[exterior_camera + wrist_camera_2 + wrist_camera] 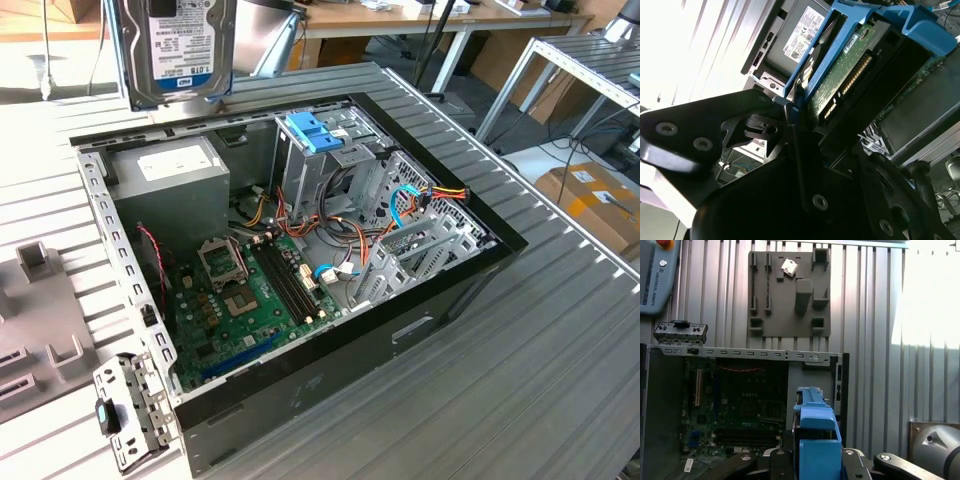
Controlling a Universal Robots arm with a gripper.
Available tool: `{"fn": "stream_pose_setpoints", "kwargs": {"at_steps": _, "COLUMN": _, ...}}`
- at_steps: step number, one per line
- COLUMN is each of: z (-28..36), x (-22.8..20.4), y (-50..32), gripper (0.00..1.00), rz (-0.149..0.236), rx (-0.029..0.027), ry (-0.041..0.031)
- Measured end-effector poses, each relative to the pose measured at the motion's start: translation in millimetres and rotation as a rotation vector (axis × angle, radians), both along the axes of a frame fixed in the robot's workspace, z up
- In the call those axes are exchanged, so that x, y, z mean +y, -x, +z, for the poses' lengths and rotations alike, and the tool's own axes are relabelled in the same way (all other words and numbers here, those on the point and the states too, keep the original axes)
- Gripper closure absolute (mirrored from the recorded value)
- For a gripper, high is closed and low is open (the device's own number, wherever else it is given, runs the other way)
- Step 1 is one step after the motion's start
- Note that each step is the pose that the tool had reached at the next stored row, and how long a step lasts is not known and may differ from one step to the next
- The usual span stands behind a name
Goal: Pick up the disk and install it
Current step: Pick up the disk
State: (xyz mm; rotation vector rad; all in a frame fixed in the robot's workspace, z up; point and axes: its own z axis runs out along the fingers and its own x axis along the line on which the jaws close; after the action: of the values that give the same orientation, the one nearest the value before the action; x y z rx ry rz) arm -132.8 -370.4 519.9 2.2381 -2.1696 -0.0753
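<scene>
The gripper (815, 462) is closed on the disk (180, 45). In the first wrist view its black fingers (856, 460) press in from both sides against the disk's blue plastic rails. In the second wrist view the disk's green circuit board faces the camera. The exterior view shows the disk held off the table (520, 380), label side out. It stands high over the far edge of the open computer case (330, 385), above the corner that holds the grey power supply box (165, 180). The case lies on its side near the middle of the slatted metal table, with the open face up. A green circuit board (240, 295) covers its floor. A metal cage topped by a light-blue bracket (313, 130) stands against its far wall, beside the power supply box. On the table by the case's left edge in the exterior view lies a grey foam tray (40, 330). A small perforated metal plate (125, 410) lies just beside the case's near-left corner.
</scene>
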Motion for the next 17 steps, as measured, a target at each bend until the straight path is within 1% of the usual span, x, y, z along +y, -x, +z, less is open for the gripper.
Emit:
{"fn": "stream_pose_setpoints", "kwargs": {"at_steps": 7, "z": 0.0, "x": -4.0, "y": -2.5, "gripper": 0.64, "rz": 0.0, "rx": 0.0, "ry": 0.0}}
{"fn": "stream_pose_setpoints", "kwargs": {"at_steps": 12, "z": 0.0, "x": -7.9, "y": -4.8, "gripper": 0.64, "rz": 0.0, "rx": -0.0001, "ry": 0.0}}
{"fn": "stream_pose_setpoints", "kwargs": {"at_steps": 17, "z": 0.0, "x": -10.9, "y": -6.4, "gripper": 0.64, "rz": 0.0, "rx": 0.0, "ry": 0.0}}
